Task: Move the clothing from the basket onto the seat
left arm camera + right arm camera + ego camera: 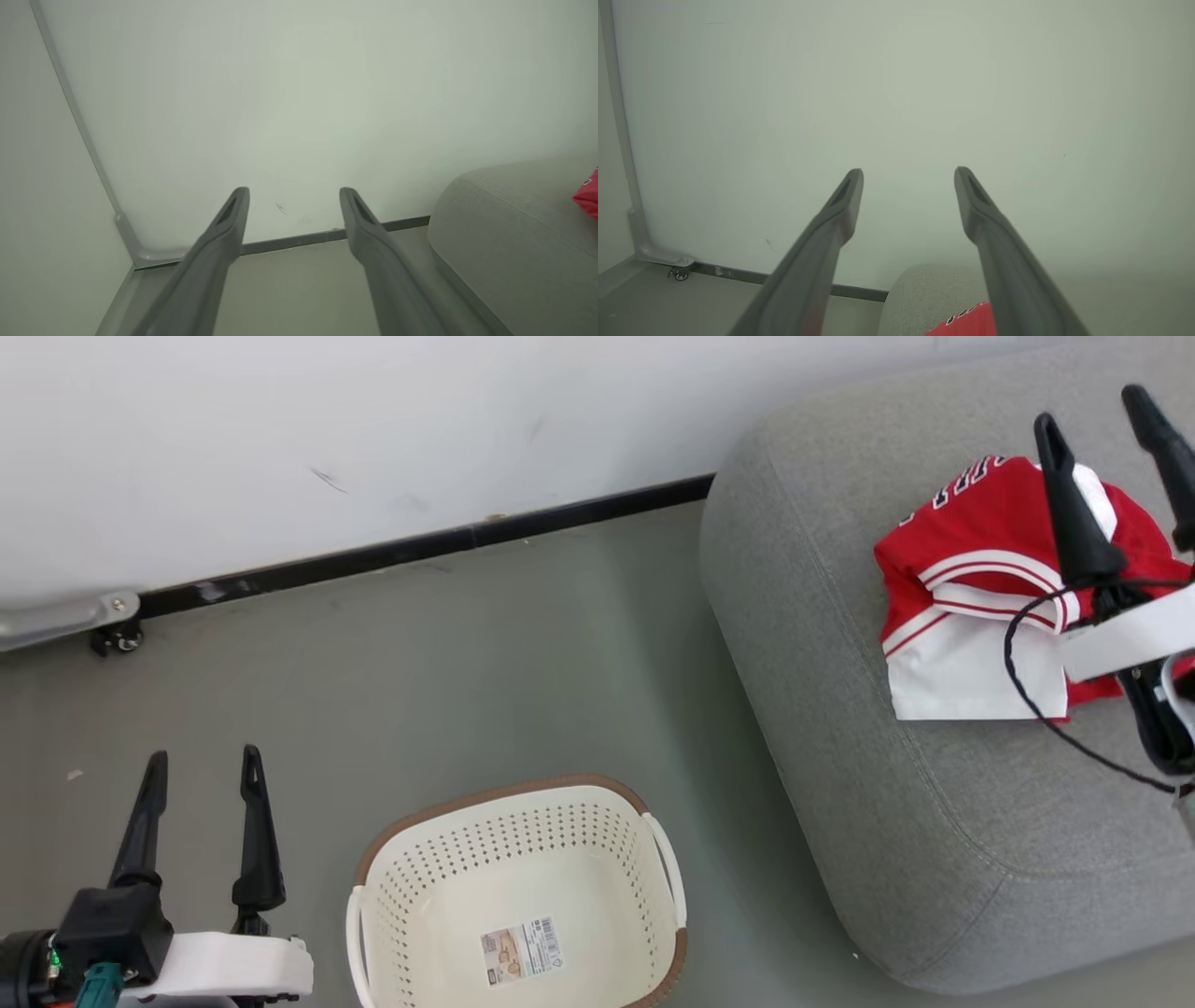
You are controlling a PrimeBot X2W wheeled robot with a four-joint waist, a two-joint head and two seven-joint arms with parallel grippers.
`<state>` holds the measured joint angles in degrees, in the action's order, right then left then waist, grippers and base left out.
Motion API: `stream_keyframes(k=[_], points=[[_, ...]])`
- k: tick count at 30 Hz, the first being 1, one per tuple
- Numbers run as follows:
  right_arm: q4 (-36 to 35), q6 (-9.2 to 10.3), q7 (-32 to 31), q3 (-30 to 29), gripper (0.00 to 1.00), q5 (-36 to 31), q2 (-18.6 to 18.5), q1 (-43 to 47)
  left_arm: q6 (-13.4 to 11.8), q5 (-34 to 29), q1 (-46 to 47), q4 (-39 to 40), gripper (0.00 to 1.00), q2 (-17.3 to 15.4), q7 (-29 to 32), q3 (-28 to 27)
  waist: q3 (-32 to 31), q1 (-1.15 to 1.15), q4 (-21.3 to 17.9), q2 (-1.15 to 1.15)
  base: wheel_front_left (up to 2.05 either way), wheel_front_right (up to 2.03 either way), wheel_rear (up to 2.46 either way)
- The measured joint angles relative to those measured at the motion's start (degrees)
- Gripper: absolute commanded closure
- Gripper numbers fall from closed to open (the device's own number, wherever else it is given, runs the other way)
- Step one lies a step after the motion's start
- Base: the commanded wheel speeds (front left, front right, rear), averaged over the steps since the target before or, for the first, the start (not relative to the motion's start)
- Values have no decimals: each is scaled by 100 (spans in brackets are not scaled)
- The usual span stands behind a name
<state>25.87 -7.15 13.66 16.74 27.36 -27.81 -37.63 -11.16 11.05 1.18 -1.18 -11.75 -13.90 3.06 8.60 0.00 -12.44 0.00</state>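
On the seat (887, 821), the clothing (971, 551) just beneath the right pincer (1090, 407), wide apart and empty.

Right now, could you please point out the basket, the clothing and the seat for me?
basket (523, 833): head view, perforated far wall.
clothing (980, 518): head view, red fabric.
seat (887, 821): head view, bare grey cushion.

The head camera looks steeply down from high up at the grey-green floor (523, 663), taking in the cream-white perforated plastic basket (504, 840) and the large grey woven-fabric sofa (934, 821). The left wrist camera sits low over that floor, facing the pale wall (299, 93); the right wrist camera faces the same wall from above the sofa (924, 289). All three share the dark skirting strip (420, 549), sofa and red clothing (990, 523).
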Motion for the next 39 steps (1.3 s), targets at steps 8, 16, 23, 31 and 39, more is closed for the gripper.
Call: stream_keyframes(k=[8, 16, 23, 31, 39], points=[[-180, 0, 47, -416, 0, -300, 372, 729, -2, -16, -111, -197, 0, 115, -22, 135, -314, 0, 290, 0, 0, 0, 0], [-399, 1, 47, -609, 0, -602, 738, 1484, -45, -101, -114, -361, 0, 215, -23, 292, -560, 0, 534, 0, 0, 0, 0], [-584, 1, 47, -511, 0, -749, 1295, 2187, -42, -179, -107, -533, 0, 325, -24, 511, -772, 0, 745, 0, 0, 0, 0], [-720, 1, 47, -690, 0, -1094, 1745, 2931, 10, -183, -106, -779, 0, 366, -24, 603, -999, 0, 897, 0, 0, 0, 0], [-743, 1, 34, -956, 0, -1369, 2070, 3451, 15, -219, -109, -888, 0, 386, -24, 632, -1133, 0, 936, 0, 0, 0, 0]])
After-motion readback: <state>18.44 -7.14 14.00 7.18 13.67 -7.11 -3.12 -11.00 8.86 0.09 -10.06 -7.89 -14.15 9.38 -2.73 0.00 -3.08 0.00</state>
